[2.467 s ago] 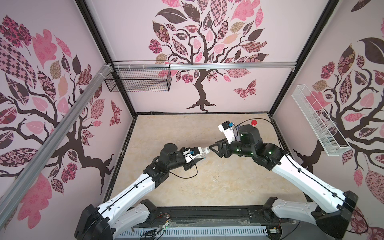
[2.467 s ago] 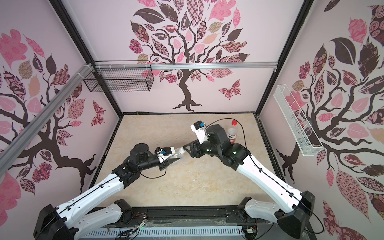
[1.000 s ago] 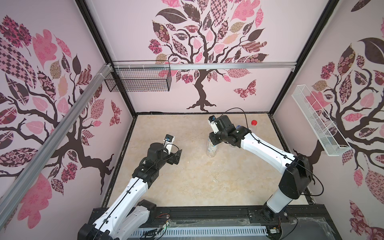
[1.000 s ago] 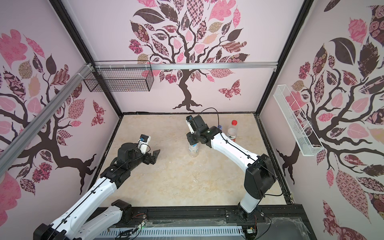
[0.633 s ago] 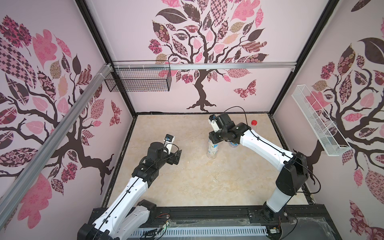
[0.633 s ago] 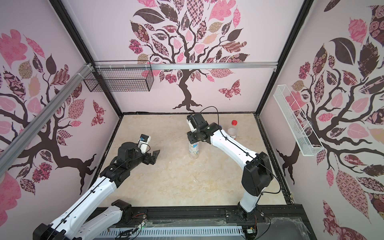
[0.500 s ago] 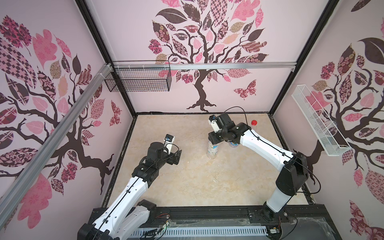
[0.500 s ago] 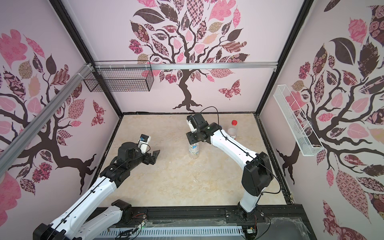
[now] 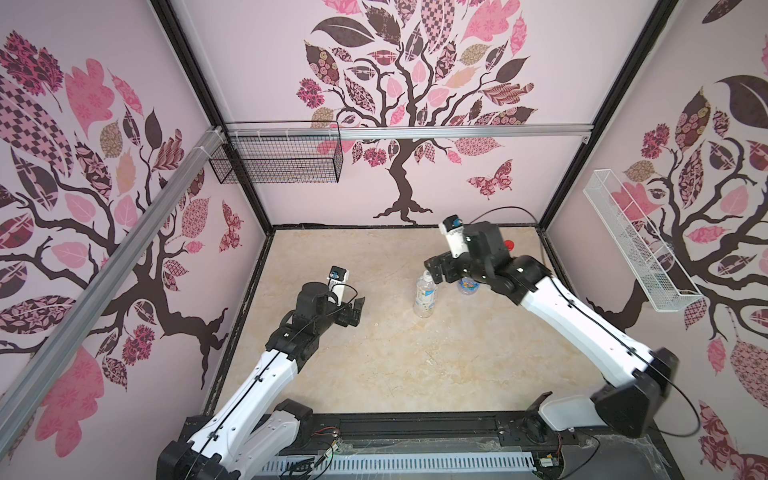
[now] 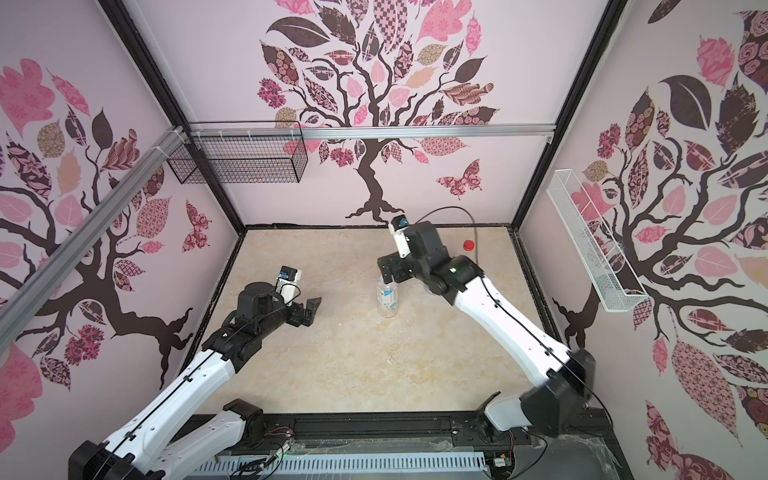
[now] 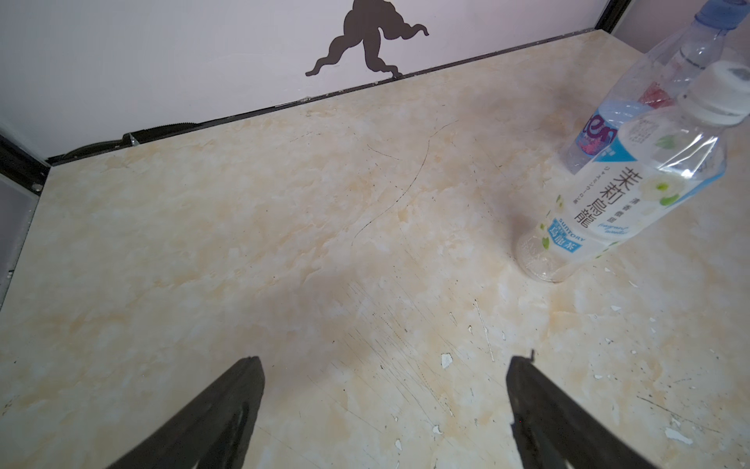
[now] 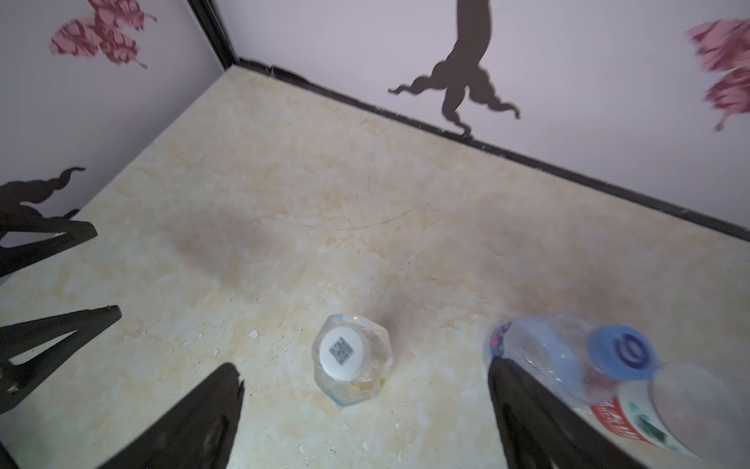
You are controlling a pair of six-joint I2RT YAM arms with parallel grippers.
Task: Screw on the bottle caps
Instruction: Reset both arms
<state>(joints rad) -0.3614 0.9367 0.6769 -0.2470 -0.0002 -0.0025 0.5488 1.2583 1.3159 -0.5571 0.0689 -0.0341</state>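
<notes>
The taller bottle (image 9: pixel 424 296) with the white-green label stands upright mid-table, its white cap (image 12: pixel 343 353) with a dark mark on its neck. My right gripper (image 9: pixel 436 270) hovers just above and behind it, open and touching nothing. The squat bluish bottle (image 9: pixel 468 286) with its blue cap (image 12: pixel 625 353) stands right beside it, under my right wrist. A red cap (image 10: pixel 469 245) shows near the back right corner. The red-labelled bottle (image 12: pixel 613 418) is blurred at the right wrist view's edge. My left gripper (image 9: pixel 355 309) hangs open and empty over bare table to the left.
A black wire basket (image 9: pixel 278 158) hangs on the back wall at the left. On the right wall is a white wire rack (image 9: pixel 636 245). Black frame posts and walls close in the beige table (image 9: pixel 374 365). A dark rail (image 9: pixel 415 428) runs along the front.
My right gripper has opened, let go of the tall bottle's top and moved toward the back. The bottle stays upright. The left arm has moved away to the left and its gripper has opened.
</notes>
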